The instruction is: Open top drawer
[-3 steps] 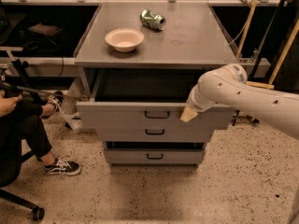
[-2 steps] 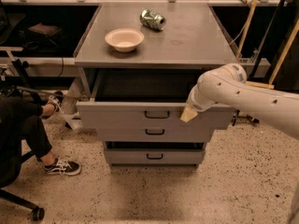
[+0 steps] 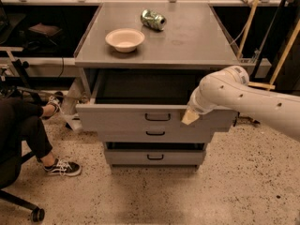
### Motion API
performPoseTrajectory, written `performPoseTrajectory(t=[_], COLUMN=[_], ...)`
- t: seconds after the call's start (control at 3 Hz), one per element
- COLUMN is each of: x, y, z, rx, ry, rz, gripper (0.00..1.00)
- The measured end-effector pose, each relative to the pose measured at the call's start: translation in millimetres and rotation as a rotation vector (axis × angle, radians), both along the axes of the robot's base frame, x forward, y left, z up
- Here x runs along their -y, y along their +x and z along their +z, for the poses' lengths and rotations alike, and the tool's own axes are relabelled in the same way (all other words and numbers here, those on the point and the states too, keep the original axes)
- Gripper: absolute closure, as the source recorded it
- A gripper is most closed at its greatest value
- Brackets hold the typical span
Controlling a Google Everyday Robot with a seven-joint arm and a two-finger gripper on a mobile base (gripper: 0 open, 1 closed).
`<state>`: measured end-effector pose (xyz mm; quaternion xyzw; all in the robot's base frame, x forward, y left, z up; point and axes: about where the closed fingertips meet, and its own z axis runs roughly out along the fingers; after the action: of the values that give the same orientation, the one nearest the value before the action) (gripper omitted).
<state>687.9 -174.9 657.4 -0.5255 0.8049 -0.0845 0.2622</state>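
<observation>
floor point(image 3: 253, 191) speckled | grey cabinet point(image 3: 197, 41) centre | chair castor point(image 3: 36, 213) lower left

We can read no text, brand or number, not even on the green can point(image 3: 153, 19); the gripper point(image 3: 190, 117) hangs against the top drawer point(image 3: 117, 118), right side

the one camera looks from above and in front of the grey table point(image 3: 187, 46), facing forward and tilted down, so the table's top fills the upper middle and the speckled floor point(image 3: 197, 196) runs along the bottom edge. it stands at middling range: the table shows whole from top to foot, with the top drawer point(image 3: 117, 118) near the centre of the view. the white arm point(image 3: 253, 97) comes in from the right edge, large in the view, and its hand point(image 3: 190, 116) sits at the top drawer's front, right of the handle point(image 3: 157, 117). a seated person's legs point(image 3: 28, 125) are cut off at the left edge.
</observation>
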Motion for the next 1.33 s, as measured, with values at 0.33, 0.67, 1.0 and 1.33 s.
performPoseTrajectory(t=[0.33, 0.67, 1.0, 1.33], x=[2.7, 0.1, 2.6, 0.9], y=[-8.9, -9.5, -17.8, -18.4], z=[-1.4, 0.7, 0.0, 0.8], rx=[0.004, 0.004, 0.011, 0.011], ry=[-0.001, -0.001, -0.002, -0.002], rz=[-0.001, -0.001, -0.006, -0.006], gripper=[1.0, 1.0, 1.0, 1.0])
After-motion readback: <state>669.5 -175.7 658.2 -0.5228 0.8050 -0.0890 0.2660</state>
